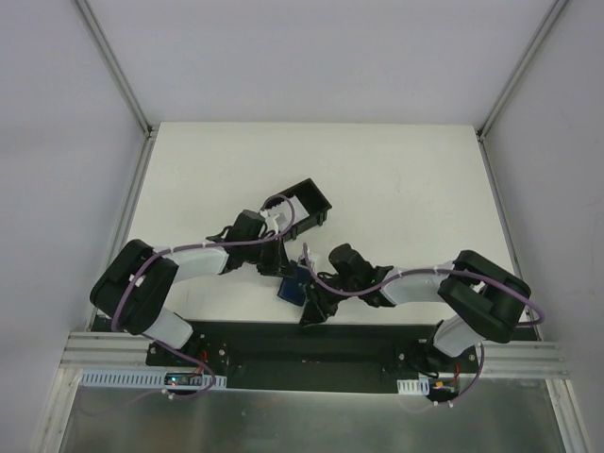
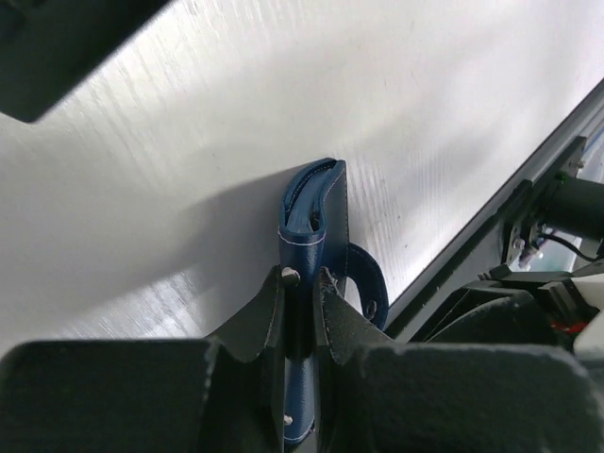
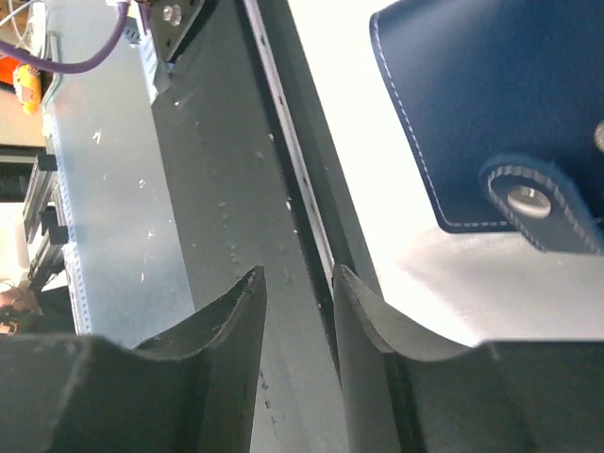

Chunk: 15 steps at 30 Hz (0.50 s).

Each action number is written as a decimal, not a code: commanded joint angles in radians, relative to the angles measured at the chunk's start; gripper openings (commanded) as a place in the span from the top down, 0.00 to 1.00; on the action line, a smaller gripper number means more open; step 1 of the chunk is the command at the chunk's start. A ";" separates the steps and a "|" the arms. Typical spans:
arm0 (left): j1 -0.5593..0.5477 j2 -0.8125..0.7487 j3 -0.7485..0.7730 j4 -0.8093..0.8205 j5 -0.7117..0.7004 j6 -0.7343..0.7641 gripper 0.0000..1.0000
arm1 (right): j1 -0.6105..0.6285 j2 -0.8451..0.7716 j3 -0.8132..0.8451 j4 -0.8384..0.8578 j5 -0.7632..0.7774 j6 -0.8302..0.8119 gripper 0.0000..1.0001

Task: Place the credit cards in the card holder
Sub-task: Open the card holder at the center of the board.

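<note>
Over table (image 2: 189,142), left tool (image 2: 302,279) pinches upright card holder (image 2: 313,203)

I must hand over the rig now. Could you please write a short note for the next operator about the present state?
Left gripper: shut on the card holder, which is folded and held on edge.
Right gripper: fingers apart, empty, beside the holder.
Credit cards: white ones visible in the black box; cannot tell whether any are inside the holder.
The snap strap is undone.
Left to do: put the cards in the slots.
</note>
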 commanded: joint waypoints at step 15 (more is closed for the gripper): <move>0.006 -0.120 -0.148 -0.003 -0.189 -0.046 1.00 | 0.016 -0.249 0.183 -0.357 0.685 0.093 0.64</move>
